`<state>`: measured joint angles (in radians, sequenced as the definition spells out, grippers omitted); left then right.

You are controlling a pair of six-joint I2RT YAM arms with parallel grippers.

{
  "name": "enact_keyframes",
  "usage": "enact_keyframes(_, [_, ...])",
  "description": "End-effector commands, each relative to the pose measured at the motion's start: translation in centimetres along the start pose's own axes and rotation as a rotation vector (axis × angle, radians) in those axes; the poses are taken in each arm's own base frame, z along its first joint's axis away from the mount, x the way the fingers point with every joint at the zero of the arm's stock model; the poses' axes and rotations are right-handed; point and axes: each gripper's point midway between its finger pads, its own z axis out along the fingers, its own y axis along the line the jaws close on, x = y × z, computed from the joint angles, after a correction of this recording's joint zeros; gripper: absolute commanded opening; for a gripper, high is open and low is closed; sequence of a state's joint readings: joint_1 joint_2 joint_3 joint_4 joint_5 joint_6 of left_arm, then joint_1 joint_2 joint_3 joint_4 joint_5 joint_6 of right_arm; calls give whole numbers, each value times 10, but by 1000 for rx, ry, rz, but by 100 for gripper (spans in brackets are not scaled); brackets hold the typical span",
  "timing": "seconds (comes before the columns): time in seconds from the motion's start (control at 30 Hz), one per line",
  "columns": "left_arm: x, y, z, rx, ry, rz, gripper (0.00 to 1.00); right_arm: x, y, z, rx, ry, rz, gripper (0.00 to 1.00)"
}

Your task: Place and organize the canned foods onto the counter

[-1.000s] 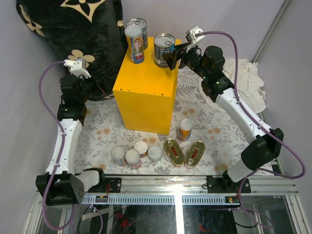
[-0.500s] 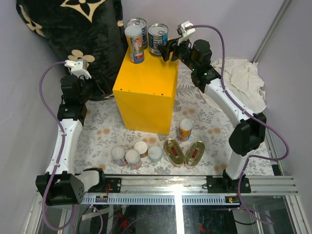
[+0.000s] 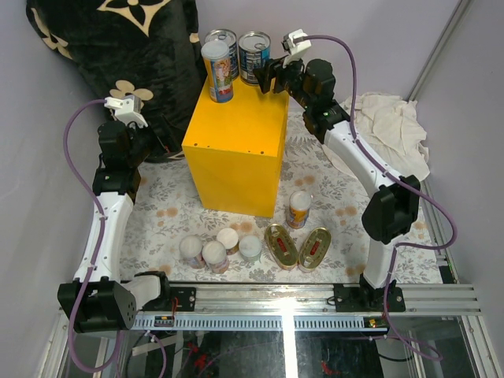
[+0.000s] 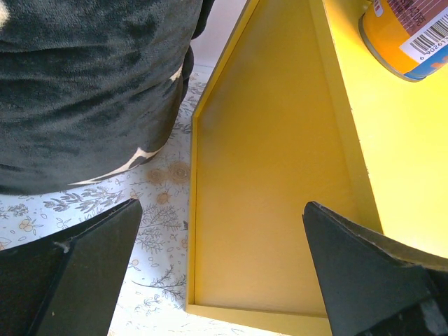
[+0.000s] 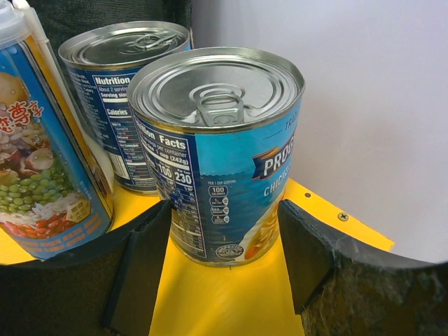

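- Right gripper (image 5: 224, 224): jaws partly open, just in front of a blue-labelled can (image 5: 217, 140). The can stands upright on top of the yellow counter (image 3: 236, 150), upper centre of the overhead view.
- Same top, just to the left: a second blue can (image 3: 223, 41) and a tall cartoon-label can (image 3: 217, 72), both upright.
- Left gripper (image 4: 222, 210): jaws wide apart, holding nothing, facing the counter.
- Floral mat (image 3: 157, 205), lower centre: four white-lidded cans (image 3: 214, 253), two oval gold tins (image 3: 279, 244) and one upright can (image 3: 299, 209).

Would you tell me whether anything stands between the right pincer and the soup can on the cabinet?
Nothing visible: the soup can sits just beyond the fingertips of the right pincer, on the cabinet.
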<state>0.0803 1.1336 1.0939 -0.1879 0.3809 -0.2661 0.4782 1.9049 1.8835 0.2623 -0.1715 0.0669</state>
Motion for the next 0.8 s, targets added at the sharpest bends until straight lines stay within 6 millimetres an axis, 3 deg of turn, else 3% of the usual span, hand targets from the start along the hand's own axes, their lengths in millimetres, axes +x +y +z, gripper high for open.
enact_keyframes(0.0, [-10,-7,-5,16,-28,36,100,-39,-2,3,26,-97,-34,69])
enact_keyframes(0.27, [-11,-6,-6,10,-32,38,100,-37,-1,6,14,-87,-40,70])
enact_keyframes(0.47, [-11,-7,-6,13,-30,36,100,-54,4,-4,-4,-109,-44,72])
enact_keyframes(0.57, [-11,-7,-6,13,-33,36,100,-77,8,-25,0,-140,-42,80])
enact_keyframes(0.67, [-12,-9,-8,21,-36,35,100,-112,8,-62,38,-216,-48,95])
enact_keyframes(0.77, [-15,-10,-11,17,-49,41,100,-116,4,-106,95,-253,-40,99])
